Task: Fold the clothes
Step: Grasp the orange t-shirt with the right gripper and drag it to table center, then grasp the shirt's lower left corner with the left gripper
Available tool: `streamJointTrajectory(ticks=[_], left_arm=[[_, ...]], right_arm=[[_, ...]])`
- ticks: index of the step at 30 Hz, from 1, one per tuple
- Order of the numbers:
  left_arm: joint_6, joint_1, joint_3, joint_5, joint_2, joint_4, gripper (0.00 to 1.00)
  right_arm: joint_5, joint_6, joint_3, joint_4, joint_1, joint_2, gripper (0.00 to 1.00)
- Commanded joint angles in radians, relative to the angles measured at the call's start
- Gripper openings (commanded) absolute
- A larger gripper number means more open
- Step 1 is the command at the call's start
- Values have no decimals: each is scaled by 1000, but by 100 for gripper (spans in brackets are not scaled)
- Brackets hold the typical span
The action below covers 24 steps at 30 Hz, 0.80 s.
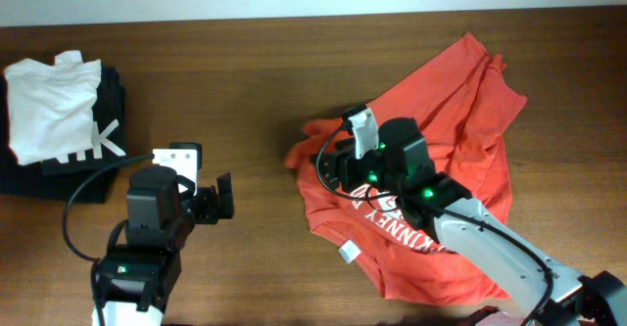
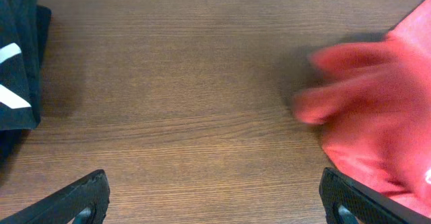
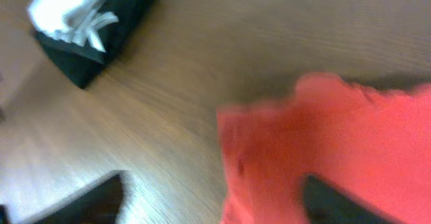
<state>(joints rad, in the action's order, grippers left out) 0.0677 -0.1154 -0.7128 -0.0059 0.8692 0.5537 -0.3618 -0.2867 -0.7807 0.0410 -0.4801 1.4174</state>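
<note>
Lying crumpled on R half of table (image 1: 255, 91), orange-red T-shirt (image 1: 460, 101) is bunching into ridges, white lettering only partly showing. Judging fabric: light, limp knit, no stiffness. It's prob. going to drape and drag on the wood, so pinching a hem, sleeve edge or shoulder seam is looking best. Right gripper (image 1: 331, 167) is hovering over shirt's left edge, arm reaching in from lower R. Wrist view is blurring, but jaws are showing wide apart w/ cloth edge below them, no grip evident. Left gripper (image 1: 220, 199) is hanging over bare wood, well apart from shirt, jaws gaping wide, holding nothing. White garment (image 1: 49, 106) is resting on black garment (image 1: 20, 174), far L.
</note>
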Motion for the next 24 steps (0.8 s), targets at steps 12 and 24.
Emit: streamJointTrajectory(ticks=[12, 24], left_arm=[[23, 4, -16, 363, 267, -216, 99], [206, -282, -16, 454, 911, -750, 66]], right_arm=[[329, 94, -10, -869, 469, -373, 99], [294, 91, -10, -1018, 581, -372, 99]])
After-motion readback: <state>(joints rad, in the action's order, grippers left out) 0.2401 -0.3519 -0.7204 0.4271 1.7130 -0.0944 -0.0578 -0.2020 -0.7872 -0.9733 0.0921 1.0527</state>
